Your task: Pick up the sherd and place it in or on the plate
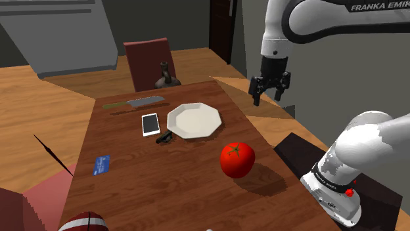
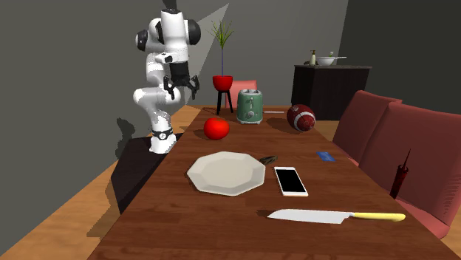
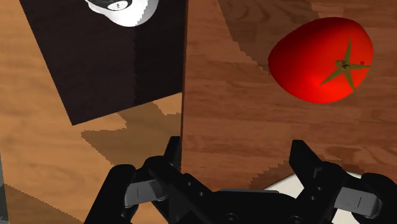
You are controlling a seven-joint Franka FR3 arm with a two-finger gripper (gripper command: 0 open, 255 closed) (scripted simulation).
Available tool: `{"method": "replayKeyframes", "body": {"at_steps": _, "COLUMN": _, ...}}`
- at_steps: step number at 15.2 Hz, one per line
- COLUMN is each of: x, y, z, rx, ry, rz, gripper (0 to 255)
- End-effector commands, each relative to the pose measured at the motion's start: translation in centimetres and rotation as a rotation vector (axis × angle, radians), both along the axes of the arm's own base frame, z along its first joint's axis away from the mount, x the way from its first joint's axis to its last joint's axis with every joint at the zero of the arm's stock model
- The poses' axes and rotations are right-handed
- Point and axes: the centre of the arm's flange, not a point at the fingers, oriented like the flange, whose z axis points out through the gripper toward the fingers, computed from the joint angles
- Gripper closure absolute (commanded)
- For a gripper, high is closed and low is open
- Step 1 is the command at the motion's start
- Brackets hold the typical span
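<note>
White arm (image 1: 309, 23), dark joints, FRANKA EMIKA lettering, red marks near base; black jaws.

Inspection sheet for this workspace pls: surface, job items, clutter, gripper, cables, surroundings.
Surface: dark wooden table, no spills seen.
Job's things: small dark sherd on the table beside the rim of the white plate; plate empty.
Clutter: tomato, phone, knife, blue card, football, toaster.
Gripper: gripper open, empty, raised over the table's edge, away from the sherd.
Cables: nothing seen.
Surroundings: red chairs, wooden floor, grey walls.
</note>
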Motion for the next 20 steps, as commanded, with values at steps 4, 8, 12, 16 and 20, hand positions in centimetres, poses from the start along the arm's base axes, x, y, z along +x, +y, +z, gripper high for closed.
{"method": "replayKeyframes", "body": {"at_steps": 4, "x": 1.9, "y": 6.2, "z": -2.3, "rx": -0.026, "ry": -0.006, "rz": -0.141, "gripper": 0}}
{"method": "replayKeyframes", "body": {"at_steps": 8, "x": 3.9, "y": 10.8, "z": -3.9, "rx": -0.047, "ry": -0.011, "rz": -0.249, "gripper": 0}}
{"method": "replayKeyframes", "body": {"at_steps": 12, "x": 6.5, "y": 15.1, "z": -5.6, "rx": -0.068, "ry": -0.015, "rz": -0.357, "gripper": 0}}
{"method": "replayKeyframes", "body": {"at_steps": 16, "x": 9.5, "y": 19.1, "z": -7.4, "rx": -0.089, "ry": -0.020, "rz": -0.465, "gripper": 0}}
{"method": "replayKeyframes", "body": {"at_steps": 20, "x": 13.0, "y": 22.7, "z": -9.2, "rx": -0.111, "ry": -0.024, "rz": -0.573, "gripper": 0}}
